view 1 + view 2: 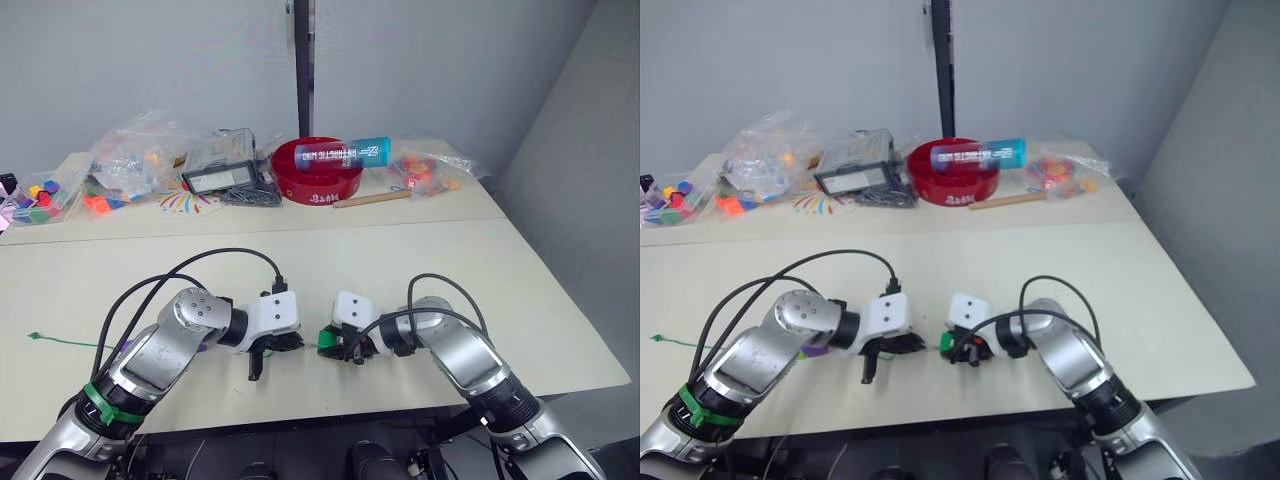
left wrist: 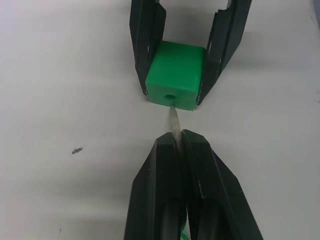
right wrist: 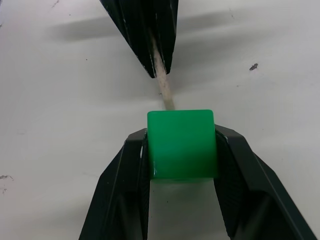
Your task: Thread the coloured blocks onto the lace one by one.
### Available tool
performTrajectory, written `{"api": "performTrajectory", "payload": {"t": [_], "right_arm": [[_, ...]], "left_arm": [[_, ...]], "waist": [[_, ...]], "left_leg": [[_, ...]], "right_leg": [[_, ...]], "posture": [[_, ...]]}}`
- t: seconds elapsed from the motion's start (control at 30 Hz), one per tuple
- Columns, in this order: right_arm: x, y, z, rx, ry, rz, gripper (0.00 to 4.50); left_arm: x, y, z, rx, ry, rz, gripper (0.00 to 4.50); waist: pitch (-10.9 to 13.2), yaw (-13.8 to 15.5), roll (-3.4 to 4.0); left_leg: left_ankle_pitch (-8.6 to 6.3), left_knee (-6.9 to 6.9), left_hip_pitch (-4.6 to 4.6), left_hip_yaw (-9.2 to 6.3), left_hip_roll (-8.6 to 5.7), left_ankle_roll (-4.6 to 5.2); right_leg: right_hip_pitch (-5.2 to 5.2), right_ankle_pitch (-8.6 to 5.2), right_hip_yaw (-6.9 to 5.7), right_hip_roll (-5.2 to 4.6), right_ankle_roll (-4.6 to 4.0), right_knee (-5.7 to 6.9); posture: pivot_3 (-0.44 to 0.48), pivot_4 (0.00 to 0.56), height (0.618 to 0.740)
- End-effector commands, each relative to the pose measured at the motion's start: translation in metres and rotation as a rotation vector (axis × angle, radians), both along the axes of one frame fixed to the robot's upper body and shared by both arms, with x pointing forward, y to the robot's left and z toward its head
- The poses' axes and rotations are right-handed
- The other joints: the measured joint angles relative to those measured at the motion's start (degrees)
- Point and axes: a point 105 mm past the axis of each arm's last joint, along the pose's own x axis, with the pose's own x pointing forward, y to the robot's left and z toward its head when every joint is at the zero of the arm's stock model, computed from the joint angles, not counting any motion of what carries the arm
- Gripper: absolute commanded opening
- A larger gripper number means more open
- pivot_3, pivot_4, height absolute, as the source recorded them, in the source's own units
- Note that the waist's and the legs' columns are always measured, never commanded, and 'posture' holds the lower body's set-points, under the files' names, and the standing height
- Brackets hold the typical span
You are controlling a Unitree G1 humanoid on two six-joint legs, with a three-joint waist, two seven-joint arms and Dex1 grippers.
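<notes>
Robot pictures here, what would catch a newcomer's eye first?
Probably the green cube, pinched by the right gripper near the table's front edge, with the left gripper shut on the lace tip right at its hole. Behind, a red bowl carries a blue tube on its rim.

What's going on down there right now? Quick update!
Left hand shut on lace tip. Right hand shut on green block. Tip at block's hole. Nothing in the way.
</notes>
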Motion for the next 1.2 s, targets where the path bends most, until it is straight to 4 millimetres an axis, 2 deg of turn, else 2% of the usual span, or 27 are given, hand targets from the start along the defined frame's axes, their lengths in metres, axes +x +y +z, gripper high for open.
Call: {"api": "performTrajectory", "payload": {"t": [0.03,0.17,0.5,0.83,0.97,1.2], "right_arm": [[-0.011,0.017,-0.007,0.006,0.013,0.043,1.19],[-0.011,0.016,-0.007,0.008,0.011,0.039,1.19],[-0.007,0.015,0.0,0.05,-0.011,0.016,1.19],[-0.018,-0.008,-0.011,0.007,0.012,0.053,1.19],[-0.015,-0.013,-0.016,0.003,0.013,0.05,1.19],[-0.014,-0.021,-0.018,-0.003,0.032,0.067,1.19]], "left_arm": [[-0.009,-0.026,0.022,-0.098,-0.052,-0.126,0.0],[-0.005,-0.02,0.019,-0.094,-0.053,-0.105,0.0],[-0.011,-0.014,0.003,-0.137,0.017,-0.116,0.0],[-0.005,-0.001,-0.001,-0.225,0.001,-0.082,0.0],[-0.01,-0.002,-0.003,-0.247,0.023,-0.108,0.0],[-0.011,0.008,-0.015,-0.243,0.029,-0.088,0.0]], "waist": [[0.0,-0.01,0.0],[0.0,-0.03,0.0],[0.0,-0.12,0.0],[0.0,1.33,0.01],[0.0,1.43,0.0],[0.0,1.32,0.0]], "left_leg": [[0.0,0.0,0.0,0.0,0.0,0.0],[0.0,-0.02,0.01,0.0,0.0,0.0],[0.0,-0.05,0.02,0.0,0.0,0.0],[-0.01,-0.06,-0.16,0.06,0.0,0.01],[-0.05,-0.06,-0.24,0.09,-0.01,0.06],[-0.09,-0.11,-0.25,0.09,-0.01,0.13]], "right_leg": [[0.01,0.0,0.0,0.0,0.0,-0.01],[0.0,0.0,0.0,0.0,0.0,-0.02],[0.0,0.0,0.01,0.0,0.0,-0.04],[-0.02,0.0,-0.03,-0.09,0.0,-0.29],[-0.02,0.05,-0.05,-0.13,-0.09,-0.4],[-0.01,0.1,-0.07,-0.14,-0.16,-0.55]], "posture": [[0.0,0.15,0.731],[0.0,0.15,0.731],[0.0,0.15,0.731],[0.0,0.15,0.731],[0.0,0.15,0.731],[0.0,0.15,0.731]]}}
